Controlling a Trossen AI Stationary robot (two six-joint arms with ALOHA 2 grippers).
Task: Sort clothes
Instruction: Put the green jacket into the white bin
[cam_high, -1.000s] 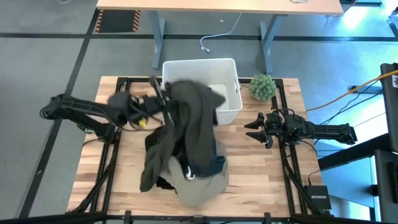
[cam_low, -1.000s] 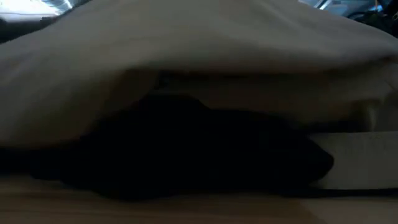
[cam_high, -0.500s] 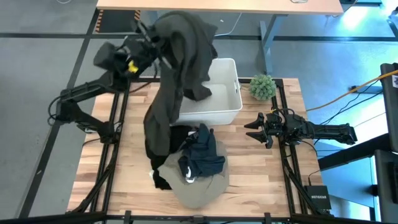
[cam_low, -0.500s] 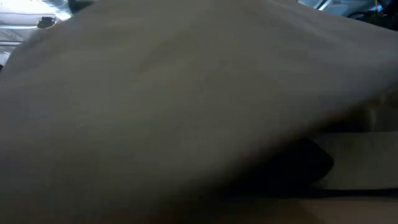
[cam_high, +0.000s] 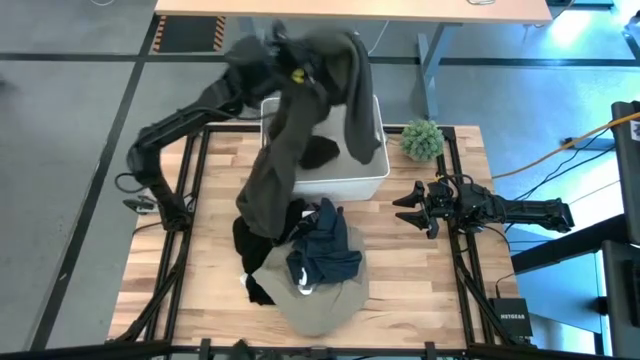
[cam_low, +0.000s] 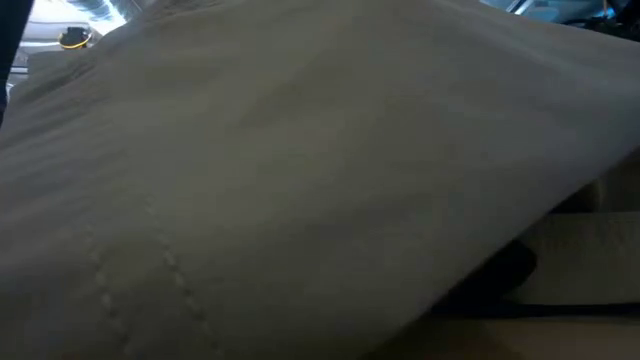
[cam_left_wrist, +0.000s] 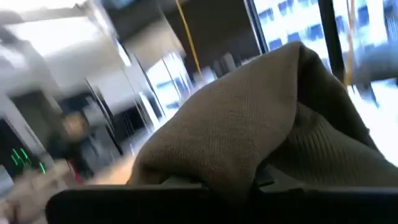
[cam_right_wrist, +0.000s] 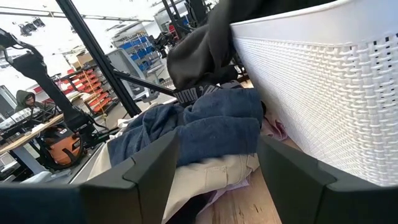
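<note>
Clothes lie heaped on the pale slatted wooden table (cam_high: 400, 280), just in front of the white rectangular plastic bin (cam_high: 368, 178), which I'll use as my landmark. The table sits on a grey floor, with a light wood desk on metal legs (cam_high: 350, 10) beyond the bin and a yellow cable trailing off to the bin's right.

The left gripper (cam_high: 292, 68) is raised above the bin's far left corner, its fingers pressed together on the dark olive green garment (cam_high: 275, 165). That soft, ribbed knit fabric drapes across the bin's opening and hangs down over its front wall to the heap. Inside the bin a dark patch of cloth (cam_high: 320, 152) shows against the white bottom; I cannot tell whether it is a separate piece.

In the heap, a crumpled dark blue garment (cam_high: 325, 250) lies on top of the smooth khaki-beige garment (cam_high: 320, 300), with the black garment (cam_high: 255, 240) at its left side.

A small green fuzzy plant (cam_high: 421, 139) stands just right of the bin. The right gripper (cam_high: 406, 208) rests over the table in front of the plant, right of the bin, its fingers spread and empty.
</note>
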